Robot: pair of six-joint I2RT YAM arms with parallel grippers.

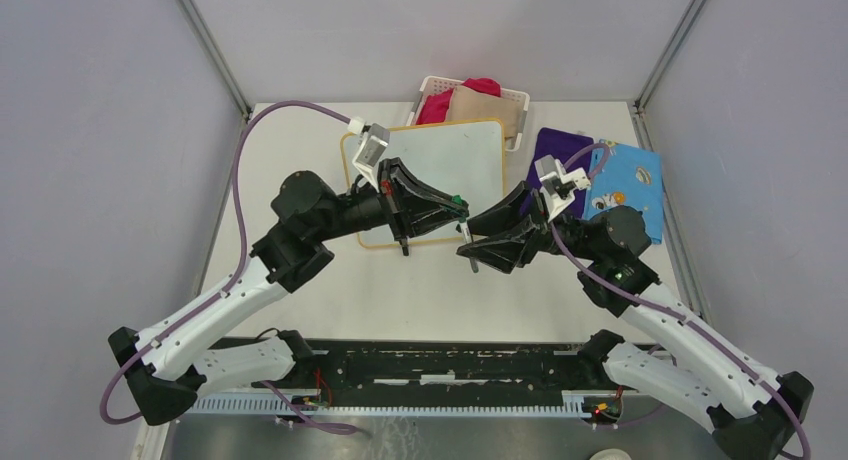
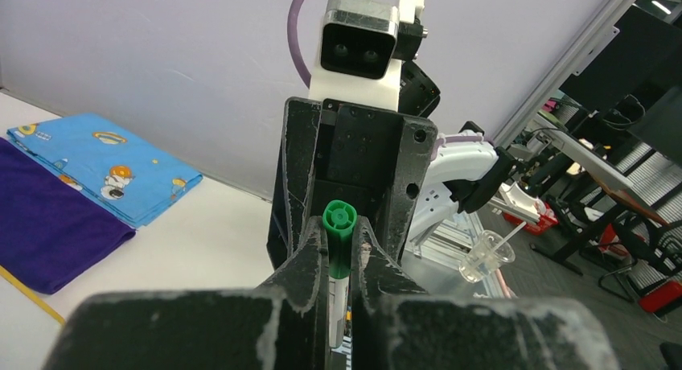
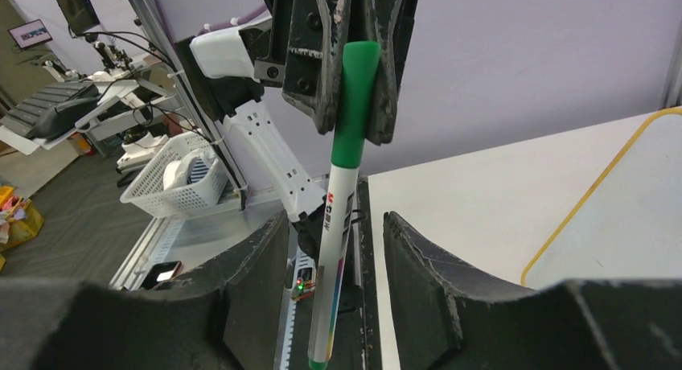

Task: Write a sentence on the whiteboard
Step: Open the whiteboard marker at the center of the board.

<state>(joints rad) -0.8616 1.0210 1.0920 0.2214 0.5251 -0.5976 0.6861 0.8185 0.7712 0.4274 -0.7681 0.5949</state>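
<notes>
On the table, whiteboard (image 1: 450, 155): lies flat just behind the two grippers. It has a yellow frame, and its surface looks blank from above.
Sentence: no green writing shows anywhere on the board, so I judge the writing has not begun.
Marker (image 3: 338, 189): white barrel with a green cap (image 3: 356, 96). It is held in the air near the board's front edge and reaches from one gripper toward the other.
Left gripper (image 2: 339, 243): clamped tight on the capped end.
Right gripper (image 3: 335, 221): jaws apart, one on each side of the barrel, and neither appears to press on it.
Step, as judged: uncapping, which needs the right jaws to close on the barrel before any pull.
Risk: only the cap is held. If the cap's fit is loose or the arms separate too soon, the barrel could slide out and drop to the table (image 1: 400, 290). An off-centre close could twist the marker askew.
Surroundings: a white basket (image 1: 428, 84) of cloths sits behind the board. A purple cloth (image 1: 555, 148) and a blue patterned cloth (image 1: 632, 185) lie to its right.
</notes>
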